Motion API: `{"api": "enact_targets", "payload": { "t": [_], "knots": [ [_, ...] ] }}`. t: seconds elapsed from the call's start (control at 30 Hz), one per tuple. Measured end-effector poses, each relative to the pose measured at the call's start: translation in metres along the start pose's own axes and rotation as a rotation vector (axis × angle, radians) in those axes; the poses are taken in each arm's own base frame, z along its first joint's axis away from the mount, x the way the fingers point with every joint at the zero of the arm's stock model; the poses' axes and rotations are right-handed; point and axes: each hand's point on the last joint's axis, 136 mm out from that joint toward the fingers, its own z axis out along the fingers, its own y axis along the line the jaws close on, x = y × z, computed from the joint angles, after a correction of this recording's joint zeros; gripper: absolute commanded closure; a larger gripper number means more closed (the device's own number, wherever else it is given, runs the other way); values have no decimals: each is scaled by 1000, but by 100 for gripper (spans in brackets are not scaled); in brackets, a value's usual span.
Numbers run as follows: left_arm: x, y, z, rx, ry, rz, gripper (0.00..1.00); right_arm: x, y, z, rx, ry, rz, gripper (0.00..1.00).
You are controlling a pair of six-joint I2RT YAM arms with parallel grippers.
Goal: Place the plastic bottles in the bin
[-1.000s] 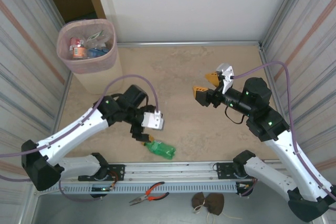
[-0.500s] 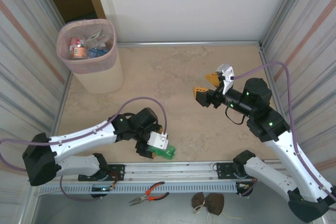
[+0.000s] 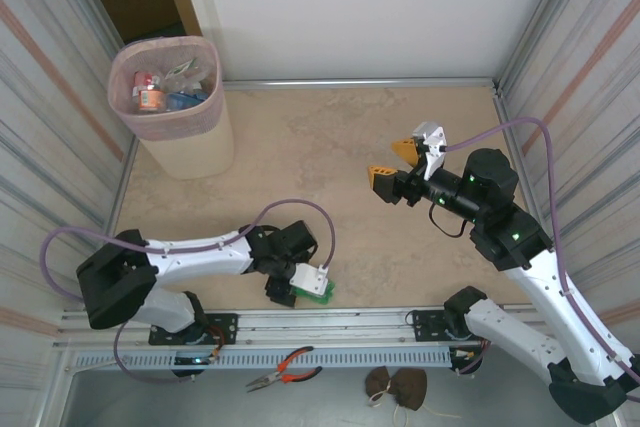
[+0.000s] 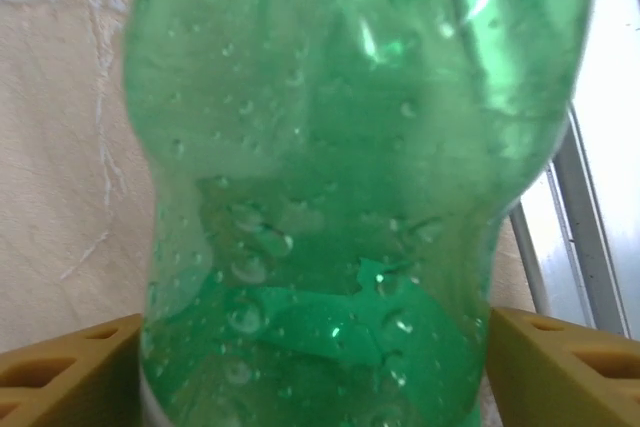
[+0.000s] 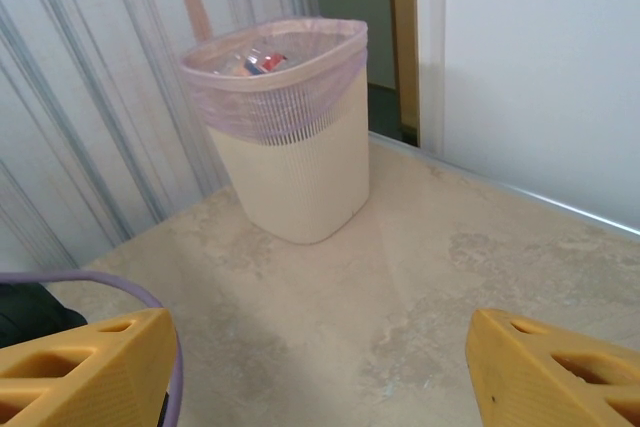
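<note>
While bin [image 3: 196,153] holds sev. bottles [image 3: 152,97], green btl [image 4: 330,197] lies outside.

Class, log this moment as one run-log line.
left gripper: astride green bottle, grip unclear | right gripper: open, empty, raised | bin: bottles inside

The bottle [image 4: 330,197] is translucent green speckled with droplets, the tabletop [image 3: 330,137] mottled beige with pale veins, and the ribbed cream bin [image 5: 300,187] wears a pink liner [image 5: 275,97].
</note>
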Motion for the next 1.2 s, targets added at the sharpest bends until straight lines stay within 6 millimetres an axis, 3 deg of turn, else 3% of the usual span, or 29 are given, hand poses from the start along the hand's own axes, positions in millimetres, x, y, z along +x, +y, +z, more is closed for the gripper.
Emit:
{"api": "enact_targets", "payload": {
  "t": [0.23, 0.47, 0.7, 0.9, 1.2],
  "knots": [
    [2, 3, 2, -14, 14, -1, 37, 0, 0, 0, 0, 0, 0, 24],
    [0, 8, 0, -39, 5, 0, 38, 0, 0, 0, 0, 0, 0, 24],
    [-5, 25, -25, -125, -73, -50, 39, 0, 0, 0, 0, 0, 0, 24],
    [-2, 74, -74, -263, -218, -251, 43, 0, 0, 0, 0, 0, 0, 24],
    [11, 164, -172, -488, -413, -576, 47, 0, 0, 0, 0, 1, 0, 24]
  ]
}}
